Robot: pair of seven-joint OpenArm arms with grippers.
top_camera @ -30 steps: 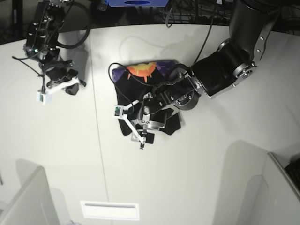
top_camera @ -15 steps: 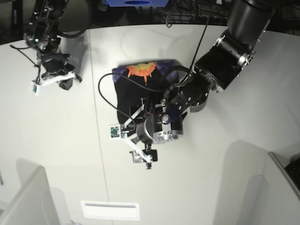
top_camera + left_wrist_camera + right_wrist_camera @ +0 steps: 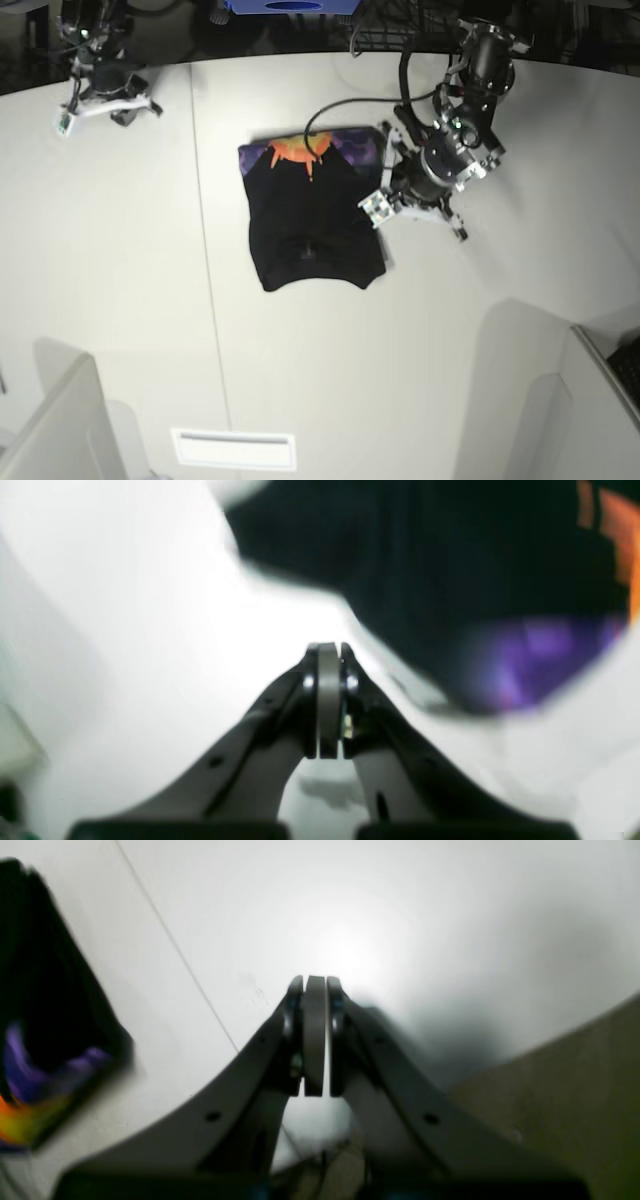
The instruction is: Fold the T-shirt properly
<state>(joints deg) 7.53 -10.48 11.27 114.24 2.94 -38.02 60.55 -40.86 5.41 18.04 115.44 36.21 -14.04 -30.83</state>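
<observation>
Beside table seam (image 3: pixel 205 300), T-shirt (image 3: pixel 310 220) (folded)

Both arms are black, built of rounded segments with bare metal joints and black cables looping alongside. The left arm (image 3: pixel 455 140) carries a small white tag. The right arm (image 3: pixel 98 70) has white brackets. Each gripper has dark tapered fingers (image 3: pixel 280 715) dotted with screw holes and pale grey pads (image 3: pixel 315 1035).

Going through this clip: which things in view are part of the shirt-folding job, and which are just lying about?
Part of the job:
- T-shirt, black, folded flat, print showing at one edge
- left gripper, shut, empty
- right gripper, shut, empty

Just lying about:
- table
- blue object beyond the far edge
- white panel at the near edge
</observation>
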